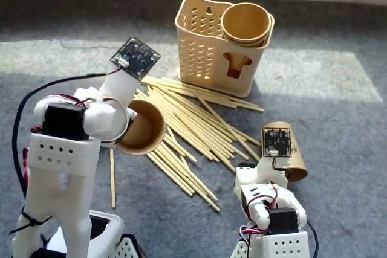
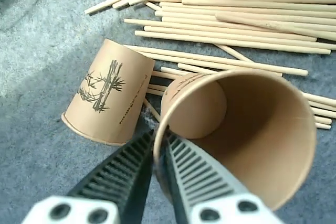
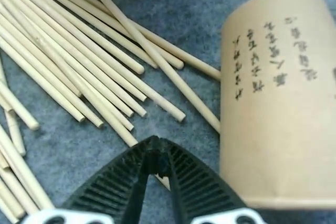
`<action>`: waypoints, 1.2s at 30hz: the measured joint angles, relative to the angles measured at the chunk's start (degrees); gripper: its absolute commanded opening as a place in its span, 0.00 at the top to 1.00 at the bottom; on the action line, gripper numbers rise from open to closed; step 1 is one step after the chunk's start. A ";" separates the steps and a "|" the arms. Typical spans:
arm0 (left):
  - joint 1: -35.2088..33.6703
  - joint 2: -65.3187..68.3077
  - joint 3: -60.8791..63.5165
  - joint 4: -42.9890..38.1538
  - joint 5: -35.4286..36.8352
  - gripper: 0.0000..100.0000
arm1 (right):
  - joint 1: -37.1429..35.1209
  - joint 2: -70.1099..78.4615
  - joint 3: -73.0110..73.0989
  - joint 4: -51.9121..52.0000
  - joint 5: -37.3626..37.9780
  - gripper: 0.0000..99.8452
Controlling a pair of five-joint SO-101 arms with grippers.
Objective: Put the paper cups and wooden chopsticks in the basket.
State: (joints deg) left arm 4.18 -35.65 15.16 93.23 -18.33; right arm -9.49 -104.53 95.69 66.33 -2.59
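Note:
My left gripper (image 2: 159, 132) is shut on the rim of a paper cup (image 2: 247, 129), held tilted above the carpet with its mouth towards the camera (image 1: 142, 128). A second cup (image 2: 107, 95) with a bamboo print lies on its side just beyond it. Wooden chopsticks (image 1: 193, 128) lie spread in a long pile across the carpet. My right gripper (image 3: 155, 153) is shut with nothing in it, low over the carpet beside a third cup (image 3: 278, 103) that lies on its side (image 1: 284, 149). The cream basket (image 1: 202, 46) stands at the back with stacked cups (image 1: 245, 23) inside.
One chopstick (image 1: 112, 179) lies apart beside the left arm's base. Grey carpet (image 1: 338, 119) to the right of the basket and pile is bare. A black cable (image 1: 36, 92) runs from the left arm.

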 measured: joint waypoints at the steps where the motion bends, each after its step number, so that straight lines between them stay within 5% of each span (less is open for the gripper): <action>1: 0.00 0.00 -1.23 0.00 0.70 0.99 | 0.00 0.00 0.00 0.00 0.00 0.99; 12: 0.00 0.00 -14.07 0.09 7.74 0.99 | 0.00 0.00 0.00 0.00 0.00 0.99; 19: 7.56 0.00 -21.63 -0.26 12.92 0.99 | 0.00 0.00 0.00 0.00 0.00 0.99; 36: 17.67 0.09 -23.82 -19.69 24.70 0.99 | 0.00 0.00 0.00 0.00 0.00 0.99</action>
State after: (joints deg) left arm 21.85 -35.56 -8.66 73.54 6.37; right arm -9.49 -104.53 95.69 66.33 -2.59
